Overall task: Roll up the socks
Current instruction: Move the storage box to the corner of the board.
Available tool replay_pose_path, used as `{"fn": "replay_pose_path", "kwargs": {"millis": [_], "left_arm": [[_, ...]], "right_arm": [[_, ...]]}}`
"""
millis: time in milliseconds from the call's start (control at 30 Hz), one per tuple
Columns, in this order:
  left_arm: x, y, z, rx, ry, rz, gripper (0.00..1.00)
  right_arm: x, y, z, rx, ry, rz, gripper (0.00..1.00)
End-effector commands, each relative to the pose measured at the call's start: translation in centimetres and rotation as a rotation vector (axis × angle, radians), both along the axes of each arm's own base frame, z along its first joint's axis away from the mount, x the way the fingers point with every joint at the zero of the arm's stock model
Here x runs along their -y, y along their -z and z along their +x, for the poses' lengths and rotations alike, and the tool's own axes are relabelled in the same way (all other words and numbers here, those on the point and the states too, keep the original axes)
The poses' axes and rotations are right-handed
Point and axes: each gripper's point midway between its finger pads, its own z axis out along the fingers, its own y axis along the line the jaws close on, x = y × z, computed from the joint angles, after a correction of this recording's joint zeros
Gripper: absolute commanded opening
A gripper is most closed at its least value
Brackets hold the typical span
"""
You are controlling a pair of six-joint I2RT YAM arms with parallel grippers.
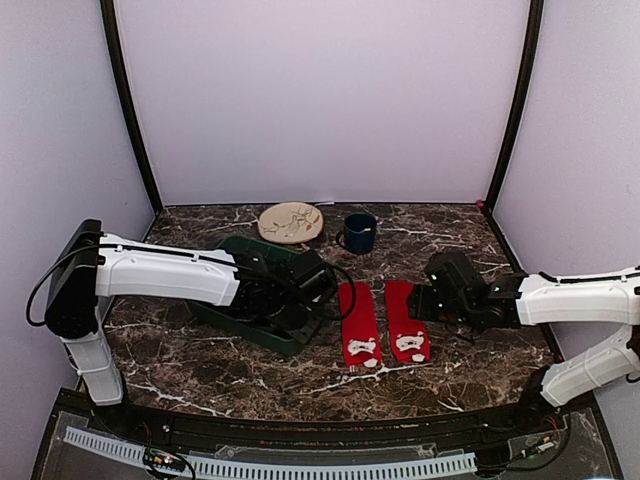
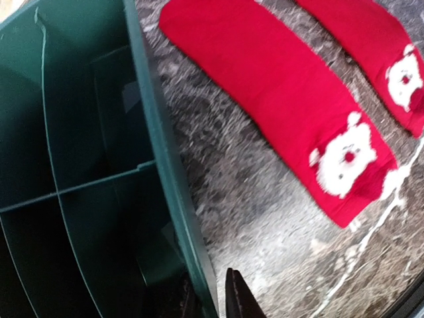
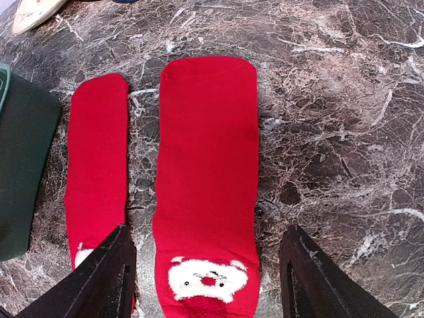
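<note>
Socks [image 1: 358, 318] flat; R gripper [image 3: 205, 230] agape astride right one, could bunch it. L gripper [image 2: 213, 299] nearly closed, near tray [image 2: 154, 154].

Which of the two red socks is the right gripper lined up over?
The sock farther from the green tray: it lies flat between the right gripper's open fingers. The other sock lies nearer the tray.

The socks [image 3: 207, 165] are soft, matt red knit cloth with fuzzy white faces. The desk [image 3: 344, 99] looks like polished dark marble. At the socks' nine o'clock, the green organiser [image 2: 73, 86] is smooth plastic.
</note>
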Motion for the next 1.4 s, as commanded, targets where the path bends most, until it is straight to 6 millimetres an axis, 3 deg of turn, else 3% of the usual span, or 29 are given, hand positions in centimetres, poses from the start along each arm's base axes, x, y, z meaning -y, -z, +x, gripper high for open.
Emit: {"fn": "replay_pose_path", "kwargs": {"millis": [0, 267, 467, 933, 1200, 1367], "left_arm": [[-6.7, 3.4, -2.4, -0.084, -0.024, 0.258, 0.16], [-10.9, 2.9, -2.1, -0.046, -0.089, 0.389, 0.11], [-13.6, 1.5, -0.4, -0.032, -0.168, 0.363, 0.08], [-14.4, -0.2, 5.7, 0.109, -0.046, 0.351, 0.0], [-17.0, -2.3, 7.3, 0.106, -0.051, 0.293, 0.0], [-17.1, -2.5, 6.9, 0.078, 0.0, 0.235, 0.0]], "right_arm": [[-1.0, -0.8, 0.7, 0.035, -0.017, 0.016, 0.69], [-1.4, -0.9, 1.0, 0.053, -0.033, 0.02, 0.69], [-2.1, -0.3, 1.1, 0.054, -0.067, 0.024, 0.69], [-4.1, 0.7, 2.0, 0.053, -0.175, -0.04, 0.72], [-4.7, 0.7, 2.1, 0.054, -0.211, -0.051, 0.74], [-4.7, 1.0, 2.1, 0.046, -0.223, -0.061, 0.74]]}}
